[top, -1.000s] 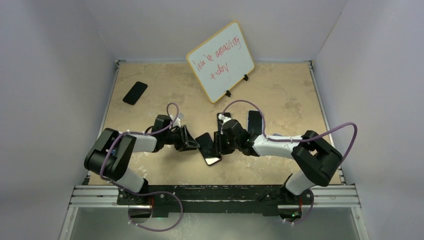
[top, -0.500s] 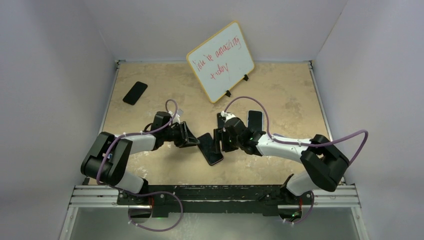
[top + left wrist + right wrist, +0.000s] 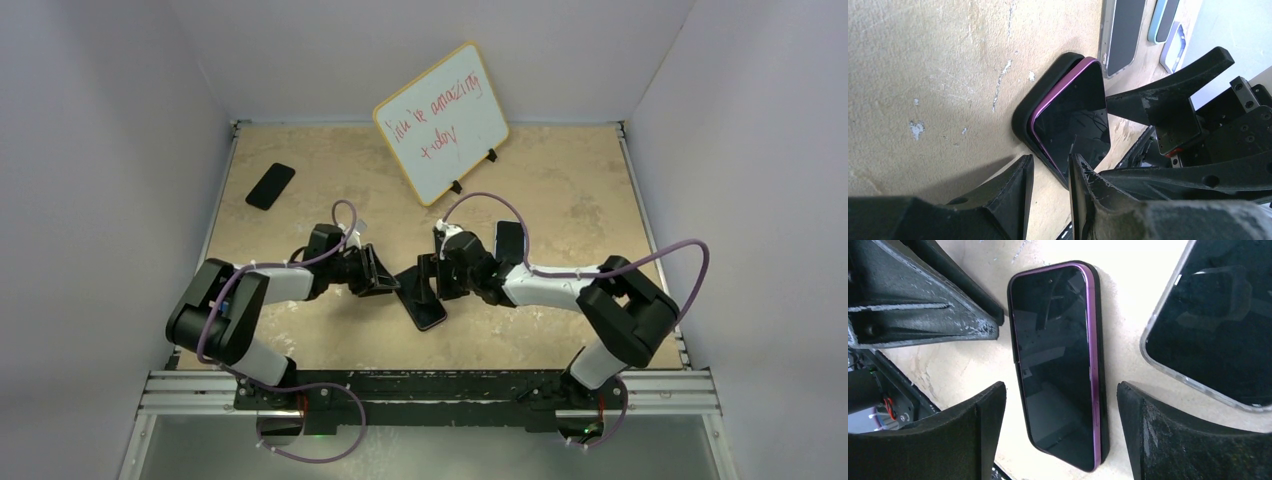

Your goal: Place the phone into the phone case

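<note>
2 arms, 2 grippers, both mine, both low at table centre w/ the phone between them. 1 purple-rimmed phone, screen up, lying in 1 black phone case. On one long side the purple rim shows above the case wall, so it's not flush there. The near end looks further in.

My right gripper is spread wide. 1 finger stands on each side of the phone, both clear of it, gripping nothing.

My left gripper sits at the phone's left w/ jaws narrow and a slit of table showing between the 2 fingers. The case's near corner sits right at that slit. Can't tell if either tip touches it.

Others: 1 dark phone in a clear case just right of the task phone. Past it are 2 more flat items, 1 blue-edged and 1 pale, too cropped to say whether phone or case. 1 bare black phone lies far left, well apart. 1 whiteboard w/ red scrawl stands at the far edge.
</note>
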You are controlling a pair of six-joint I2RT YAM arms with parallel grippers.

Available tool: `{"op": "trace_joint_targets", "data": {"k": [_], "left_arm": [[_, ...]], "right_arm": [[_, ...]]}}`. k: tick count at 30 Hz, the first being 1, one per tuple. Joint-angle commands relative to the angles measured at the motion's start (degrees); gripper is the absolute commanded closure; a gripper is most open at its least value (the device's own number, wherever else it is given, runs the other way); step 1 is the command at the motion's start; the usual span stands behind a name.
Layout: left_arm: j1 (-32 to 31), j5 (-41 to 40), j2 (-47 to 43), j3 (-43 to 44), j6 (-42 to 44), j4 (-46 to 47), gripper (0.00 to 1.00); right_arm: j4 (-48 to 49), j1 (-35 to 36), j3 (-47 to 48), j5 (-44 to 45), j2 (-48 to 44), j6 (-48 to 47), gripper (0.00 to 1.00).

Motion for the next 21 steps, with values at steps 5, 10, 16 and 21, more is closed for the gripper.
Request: {"op": "trace_joint_targets", "data": {"k": [5, 10, 16, 21], "left_arm": [[-0.4, 0.6, 0.5, -1.7, -0.8, 5.0, 0.69], [-0.4, 1.4, 0.4, -3.1, -1.5, 6.5, 0.75], [-0.5, 2.1, -1.9, -4.2, -2.7, 7.0, 0.81], [-0.5, 2.4, -3.9, -5.1, -2.8, 5.6, 0.8]], "right_arm": [[6.7, -0.1, 1.0, -5.5, 3.0, 5.1, 0.19], [12.4, -0.2, 1.1, -10.4, 3.6, 10.7, 0.2], [30.4, -0.4, -2.6, -15.4, 5.6, 19.6, 0.21], [40.0, -0.4, -4.9, -16.3, 7.1, 24.6, 0.23]]}}
